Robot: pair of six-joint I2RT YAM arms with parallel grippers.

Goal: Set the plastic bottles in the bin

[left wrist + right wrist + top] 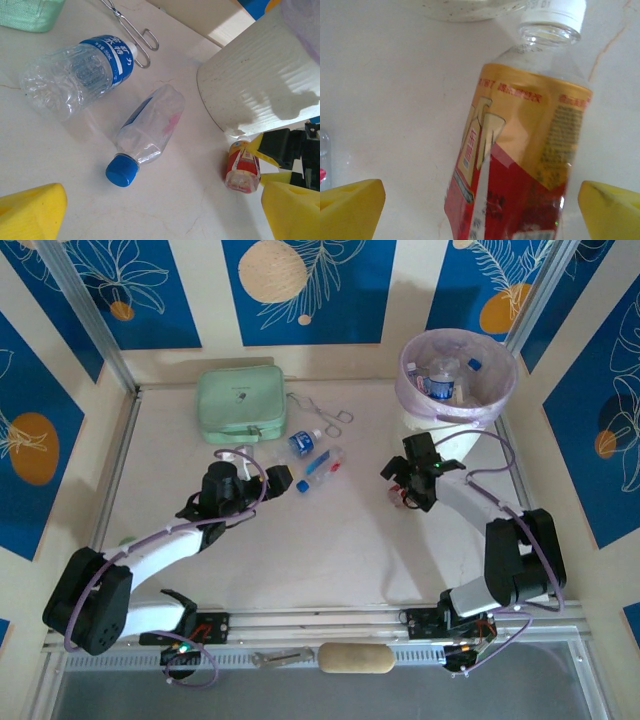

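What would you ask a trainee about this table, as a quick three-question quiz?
1. True or false: the bin already holds bottles.
2. Which one lies between the right arm's jaws? A: a blue-capped clear bottle; B: the red-and-yellow-labelled bottle with a white cap; C: a green bottle.
3. Fill in: the clear bottle nearest the left arm's jaws has a ____ cap.
Key: 1 true; 2 B; 3 blue.
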